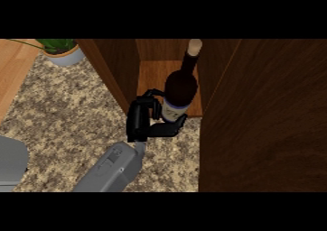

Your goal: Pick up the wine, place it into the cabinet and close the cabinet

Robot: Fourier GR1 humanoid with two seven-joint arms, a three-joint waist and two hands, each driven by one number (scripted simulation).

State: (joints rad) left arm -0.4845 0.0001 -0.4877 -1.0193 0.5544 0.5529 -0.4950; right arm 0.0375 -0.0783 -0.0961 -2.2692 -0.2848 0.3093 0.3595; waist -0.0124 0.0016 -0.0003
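Observation:
The wine bottle [181, 85] is dark with a pale label near its base and a light cap. It leans with its neck toward the back of the open wooden cabinet [150, 72], and its base is at the front edge of the cabinet's floor. My left hand [138, 121] is shut on the bottle's lower part from the left, fingers round the far side and thumb on the near side. The cabinet door [273, 117] stands open at the right. Only a grey forearm [7, 162] shows at the lower left; the right hand is out of view.
A potted green plant [62, 50] stands at the back left, beside the cabinet's left wall [111, 72]. The speckled counter top [59, 113] spreads left of my arm. A light wood surface [7, 67] borders it at the far left.

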